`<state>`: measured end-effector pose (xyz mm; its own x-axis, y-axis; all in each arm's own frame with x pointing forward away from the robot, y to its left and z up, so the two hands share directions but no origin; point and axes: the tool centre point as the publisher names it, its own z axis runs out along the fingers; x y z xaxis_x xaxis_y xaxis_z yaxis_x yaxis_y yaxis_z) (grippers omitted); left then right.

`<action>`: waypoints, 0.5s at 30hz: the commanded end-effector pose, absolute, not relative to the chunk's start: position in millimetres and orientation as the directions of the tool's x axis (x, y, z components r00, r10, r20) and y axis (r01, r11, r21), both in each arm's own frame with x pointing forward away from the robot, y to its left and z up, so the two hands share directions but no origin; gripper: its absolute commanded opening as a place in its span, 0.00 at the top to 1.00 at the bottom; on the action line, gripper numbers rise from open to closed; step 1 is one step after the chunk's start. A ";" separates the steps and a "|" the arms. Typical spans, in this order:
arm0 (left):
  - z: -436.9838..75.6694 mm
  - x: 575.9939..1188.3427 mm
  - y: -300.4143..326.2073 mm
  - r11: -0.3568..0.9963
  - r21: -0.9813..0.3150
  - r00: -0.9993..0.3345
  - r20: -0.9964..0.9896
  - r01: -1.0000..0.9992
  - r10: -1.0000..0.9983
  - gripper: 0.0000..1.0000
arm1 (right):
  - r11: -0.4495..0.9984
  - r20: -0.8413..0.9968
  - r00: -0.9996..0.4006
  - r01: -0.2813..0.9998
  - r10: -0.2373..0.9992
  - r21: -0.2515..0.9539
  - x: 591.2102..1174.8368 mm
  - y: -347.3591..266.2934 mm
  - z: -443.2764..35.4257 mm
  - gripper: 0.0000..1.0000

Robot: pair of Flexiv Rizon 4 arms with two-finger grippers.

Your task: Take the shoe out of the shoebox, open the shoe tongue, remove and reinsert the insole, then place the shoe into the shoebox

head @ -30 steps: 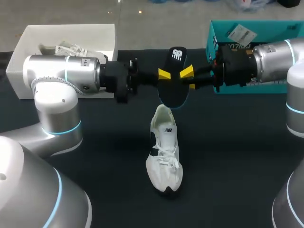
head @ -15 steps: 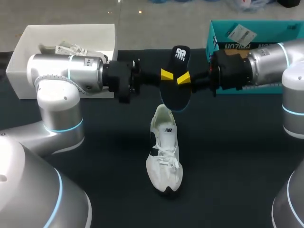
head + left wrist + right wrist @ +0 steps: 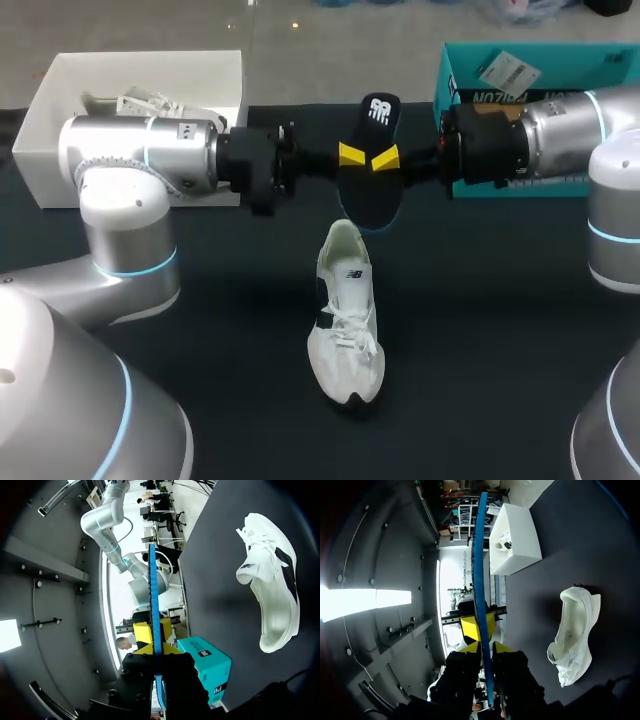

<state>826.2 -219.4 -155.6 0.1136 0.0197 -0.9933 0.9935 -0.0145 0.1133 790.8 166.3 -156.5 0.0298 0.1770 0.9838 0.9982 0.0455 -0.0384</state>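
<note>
A dark insole with a blue edge hangs in the air above the table, heel end up. My left gripper is shut on its left side, and my right gripper is shut on it from the right, yellow tips facing each other. In the left wrist view the insole runs edge-on through my left gripper. The right wrist view shows the insole likewise between the tips of my right gripper. The white shoe lies on the black table just below, heel toward the insole, also seen as the shoe and the shoe.
A white open box with pale contents stands at the back left, shown as the white box in the right wrist view. A teal shoebox stands at the back right behind my right arm, and appears as the teal shoebox beside my left gripper.
My right gripper has moved in toward the left and closed its fingers onto the insole. The left gripper kept its hold; the insole shifted slightly up. The shoe has not moved.
</note>
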 end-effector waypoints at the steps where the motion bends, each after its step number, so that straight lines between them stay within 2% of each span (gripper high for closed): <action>1: -156.9 823.6 -221.6 0.000 0.116 0.116 -0.993 0.993 0.015 1.00 | 0.030 0.985 0.031 0.999 0.170 -0.036 785.7 166.6 -157.1 0.81; 6: -156.8 822.8 -222.6 -0.010 0.116 0.116 -0.993 0.993 0.011 1.00 | 0.018 0.985 0.029 0.999 0.168 -0.032 786.6 166.0 -157.4 0.85; 8: -156.4 821.4 -223.0 -0.013 0.116 0.116 -0.993 0.993 0.011 1.00 | 0.016 0.985 0.029 0.999 0.168 -0.032 786.9 166.0 -157.5 0.91; 10: -155.9 820.1 -223.2 -0.013 0.115 0.115 -0.993 0.993 0.010 1.00 | 0.014 0.985 0.028 0.999 0.169 -0.031 787.3 166.0 -157.4 1.00; 15: -155.4 818.0 -223.3 -0.014 0.117 0.118 -0.993 0.993 0.014 1.00 | 0.010 0.984 0.027 1.000 0.175 -0.029 787.6 166.2 -156.9 1.00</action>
